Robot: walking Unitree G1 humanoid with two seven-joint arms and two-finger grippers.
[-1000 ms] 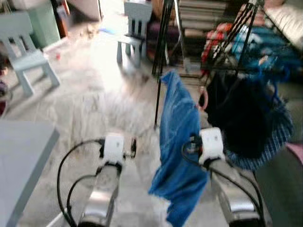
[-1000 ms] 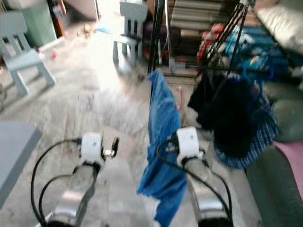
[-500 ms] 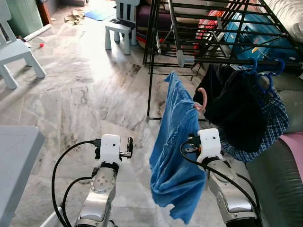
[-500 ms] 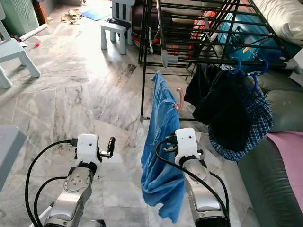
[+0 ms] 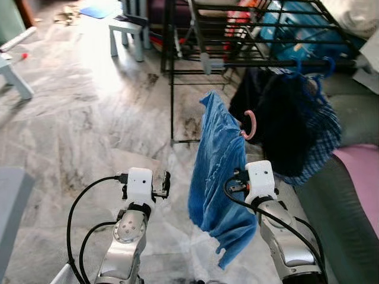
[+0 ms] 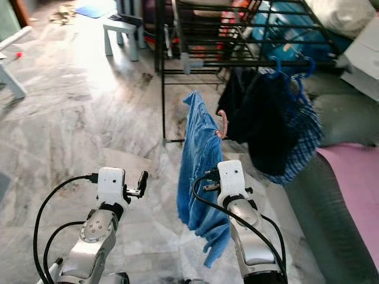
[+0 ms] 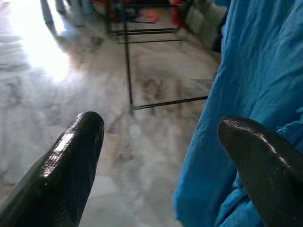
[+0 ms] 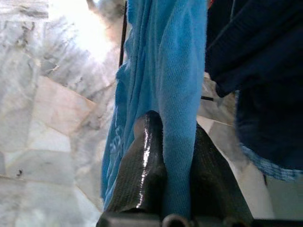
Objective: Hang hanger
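We hold the blue shirt (image 5: 218, 171) on its pink hanger (image 5: 249, 125) pinched tight in our right gripper (image 8: 176, 189), short of the drying rack (image 5: 260, 59); hanging remains. Our left gripper (image 7: 161, 156) gapes wide, holding nothing.

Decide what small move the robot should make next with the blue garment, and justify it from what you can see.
Probably raise the right pincer, shut on the blue shirt, forward toward the drying rack: the pink hanger hook sits below and short of the bar where other clothes hang. The left pincer is open, holding nothing.
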